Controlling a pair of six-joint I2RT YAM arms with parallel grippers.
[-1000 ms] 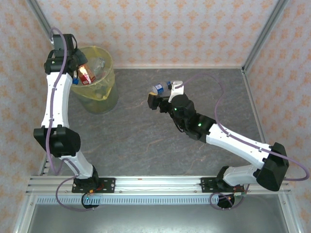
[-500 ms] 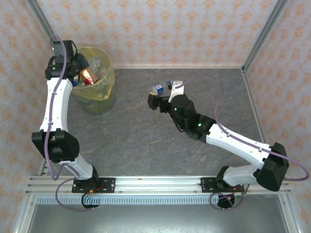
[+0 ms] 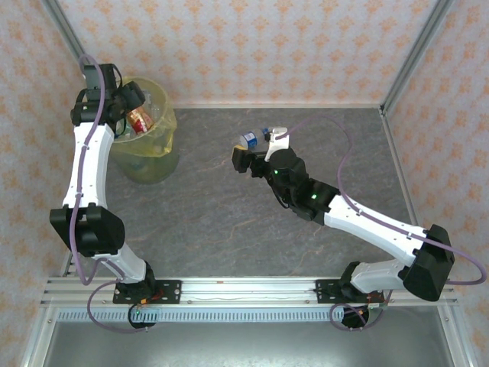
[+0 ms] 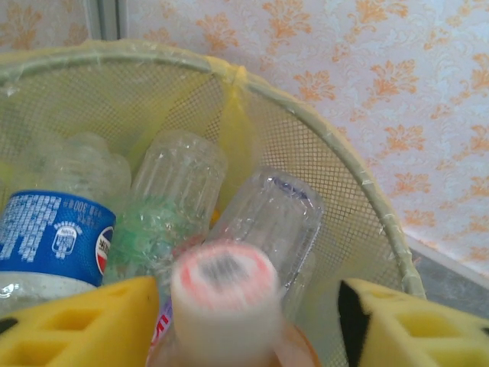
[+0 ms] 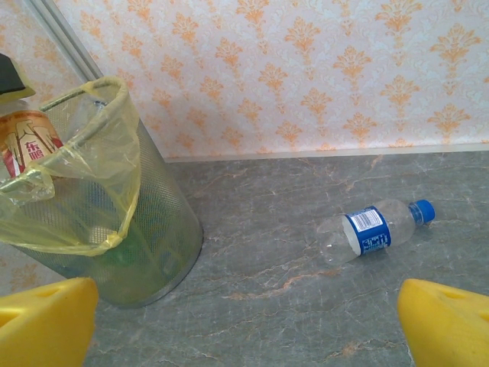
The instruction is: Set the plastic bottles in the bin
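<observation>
The bin (image 3: 162, 150) stands at the table's far left, lined with a yellow bag (image 5: 114, 153). Several clear bottles (image 4: 179, 180) lie inside it, one with a blue label (image 4: 53, 233). My left gripper (image 3: 130, 109) hangs over the bin's rim (image 4: 321, 130), open. The red-orange labelled bottle (image 4: 225, 298) sits loose between the yellow pads (image 4: 84, 325), its white cap blurred and a gap on its right side. A clear bottle with a blue cap and label (image 5: 367, 232) lies on the table (image 5: 260, 222). My right gripper (image 3: 256, 147) hovers open above and short of it.
Patterned walls and metal posts (image 3: 409, 57) close in the back and sides. The grey stone tabletop (image 3: 221, 222) stretches between the bin and the arms' rail (image 3: 244, 290).
My left gripper has come down a little toward the front of the bin with the red-orange bottle, and its jaws have parted. The right arm has not moved.
</observation>
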